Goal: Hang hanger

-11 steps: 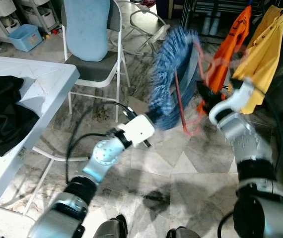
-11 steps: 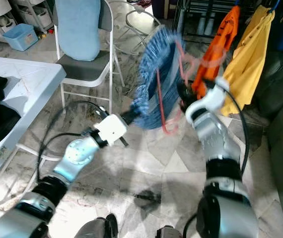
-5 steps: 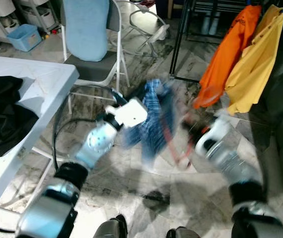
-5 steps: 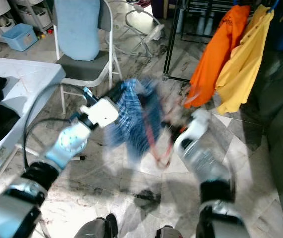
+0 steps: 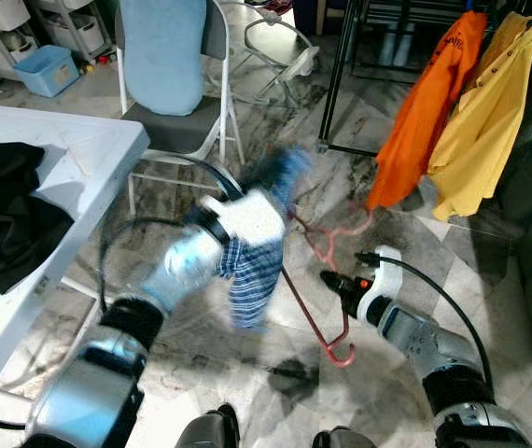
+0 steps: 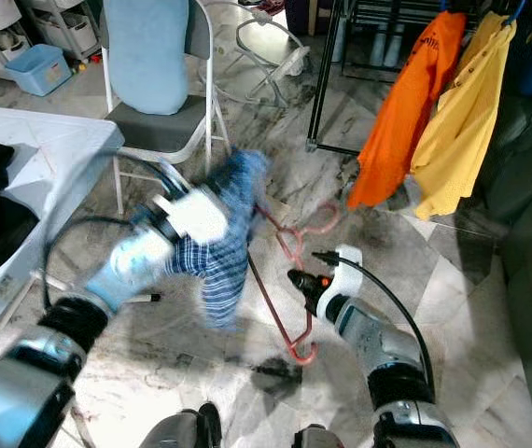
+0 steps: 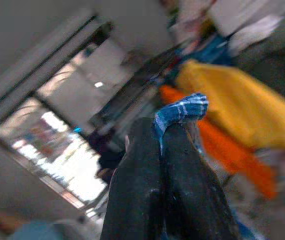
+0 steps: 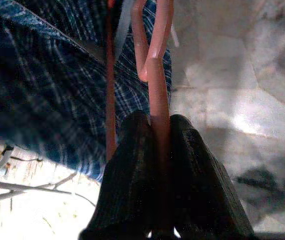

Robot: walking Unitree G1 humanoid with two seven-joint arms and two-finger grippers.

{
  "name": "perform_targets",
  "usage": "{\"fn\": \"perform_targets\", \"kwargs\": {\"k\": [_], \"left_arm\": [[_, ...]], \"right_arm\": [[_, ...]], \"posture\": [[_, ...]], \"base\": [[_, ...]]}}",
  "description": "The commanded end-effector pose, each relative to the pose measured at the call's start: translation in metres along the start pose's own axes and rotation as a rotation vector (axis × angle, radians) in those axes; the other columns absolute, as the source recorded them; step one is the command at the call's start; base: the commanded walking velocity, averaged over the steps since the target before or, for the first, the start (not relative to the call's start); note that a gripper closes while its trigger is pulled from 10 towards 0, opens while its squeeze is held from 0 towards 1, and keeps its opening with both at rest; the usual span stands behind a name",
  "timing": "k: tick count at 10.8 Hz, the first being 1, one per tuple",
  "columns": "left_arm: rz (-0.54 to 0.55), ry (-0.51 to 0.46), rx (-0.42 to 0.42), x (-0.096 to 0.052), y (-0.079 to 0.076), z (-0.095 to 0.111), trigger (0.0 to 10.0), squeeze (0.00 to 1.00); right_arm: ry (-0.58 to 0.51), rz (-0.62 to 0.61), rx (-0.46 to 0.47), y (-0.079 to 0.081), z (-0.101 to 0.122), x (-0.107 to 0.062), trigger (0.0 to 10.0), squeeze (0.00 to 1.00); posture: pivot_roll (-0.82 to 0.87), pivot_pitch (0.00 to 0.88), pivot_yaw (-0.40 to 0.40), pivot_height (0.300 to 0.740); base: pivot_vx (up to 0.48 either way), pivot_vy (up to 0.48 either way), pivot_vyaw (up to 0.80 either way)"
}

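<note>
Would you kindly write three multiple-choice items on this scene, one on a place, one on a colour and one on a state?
1. Where does the black garment lie?
A. On the white table
B. On the chair seat
C. On the floor

2. What colour is the hanger?
A. Green
B. White
C. Pinkish red

3. What is the right end effector doing?
A. Hanging open and idle
B. Shut on the hanger
C. Holding the orange shirt

Answers:
1. A: the dark cloth rests on the white table at the robot's left.
2. C: its wire reads pinkish red against the marble floor.
3. B: in the right wrist view the black fingers pinch the hanger's rod, while the left end effector clamps the blue plaid shirt.
</note>
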State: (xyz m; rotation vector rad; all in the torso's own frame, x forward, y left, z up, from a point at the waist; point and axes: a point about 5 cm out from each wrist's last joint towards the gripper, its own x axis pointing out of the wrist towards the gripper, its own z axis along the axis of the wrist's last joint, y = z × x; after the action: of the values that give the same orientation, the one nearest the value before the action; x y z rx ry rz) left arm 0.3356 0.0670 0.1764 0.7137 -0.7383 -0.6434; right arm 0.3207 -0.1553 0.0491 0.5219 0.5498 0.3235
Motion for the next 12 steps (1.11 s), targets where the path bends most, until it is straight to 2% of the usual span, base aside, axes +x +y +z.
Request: {"fn": "perform_targets", "kwargs": {"k": [1,3,5,7,8,9,10,11,12], "left_arm": [[-0.052,-0.096,-0.023,0.001,-0.01,0.014,10.0,0.0],[-0.219,-0.14,-0.112,-0.011,-0.04,0.022,10.0,0.0],[-0.33,-0.08,-0.192,-0.03,-0.055,0.015,10.0,0.0],[-0.36,0.048,-0.245,-0.055,-0.061,-0.004,10.0,0.0],[-0.361,0.068,-0.255,-0.058,-0.061,-0.006,10.0,0.0],[-0.366,0.15,-0.317,-0.068,-0.065,-0.016,10.0,0.0],[-0.367,0.198,-0.367,-0.068,-0.072,-0.02,10.0,0.0],[-0.378,0.212,-0.39,-0.065,-0.078,-0.021,10.0,0.0],[-0.38,0.218,-0.428,-0.058,-0.084,-0.019,10.0,0.0]], "right_arm": [[-0.011,-0.033,0.009,-0.002,0.004,0.002,10.0,0.0],[-0.027,-0.062,0.004,-0.006,0.012,0.006,10.0,0.0],[-0.138,-0.134,0.065,-0.016,0.034,0.003,10.0,0.0],[-0.338,-0.226,0.14,-0.031,0.077,-0.011,10.0,0.0],[-0.376,-0.227,0.158,-0.032,0.085,-0.014,10.0,0.0],[-0.541,-0.2,0.178,-0.027,0.129,-0.026,10.0,0.0],[-0.636,-0.122,0.142,-0.009,0.157,-0.031,10.0,0.0],[-0.669,0.016,0.015,0.024,0.169,-0.027,10.0,0.0],[-0.701,0.118,-0.097,0.052,0.171,-0.024,10.0,0.0]], "posture": [[-0.04,0.145,0.021,0.74],[-0.03,0.146,0.02,0.74],[-0.02,0.152,0.021,0.74],[-0.03,0.157,0.025,0.74],[-0.03,0.157,0.024,0.74],[-0.03,0.152,0.022,0.74],[-0.04,0.148,0.018,0.74],[-0.05,0.144,0.016,0.74],[-0.05,0.141,0.011,0.74]], "base": [[0.0,0.0,0.0],[0.0,0.0,0.0],[0.0,0.0,0.0],[0.0,0.0,0.0],[0.0,0.0,0.0],[0.0,0.0,0.0],[0.0,0.0,0.0],[0.0,0.0,0.0],[0.0,0.0,0.0]]}}
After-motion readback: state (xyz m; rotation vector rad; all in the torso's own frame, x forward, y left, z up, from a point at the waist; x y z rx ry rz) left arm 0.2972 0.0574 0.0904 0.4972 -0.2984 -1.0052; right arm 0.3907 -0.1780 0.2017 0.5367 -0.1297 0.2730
